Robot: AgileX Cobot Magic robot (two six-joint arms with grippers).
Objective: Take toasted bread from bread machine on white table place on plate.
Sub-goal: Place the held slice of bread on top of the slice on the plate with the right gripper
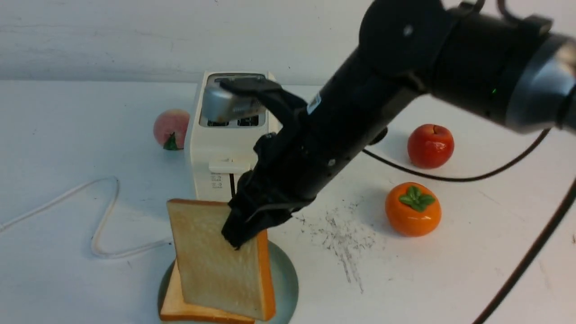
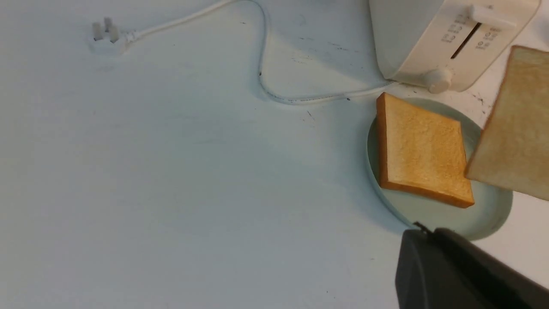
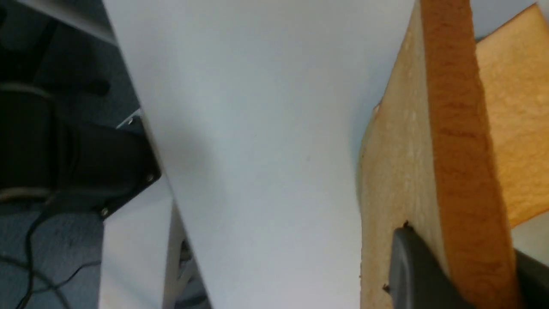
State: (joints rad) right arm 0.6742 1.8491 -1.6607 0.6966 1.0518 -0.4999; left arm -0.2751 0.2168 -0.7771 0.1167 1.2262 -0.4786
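Holding second toast tilted over plate, right tool clamped on its upper edge; first slice lies there. Lower, lay flat, then release; left tool closed.

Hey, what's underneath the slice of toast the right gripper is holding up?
A second toast slice lies flat on the plate. The held slice hides most of it in the front view.

A robotics test lab is indicated: a scuffed white table against a bare wall, a bread machine with its plug left loose, a glossy apple and persimmon placed at its three to four o'clock, cables trailed over carpet.
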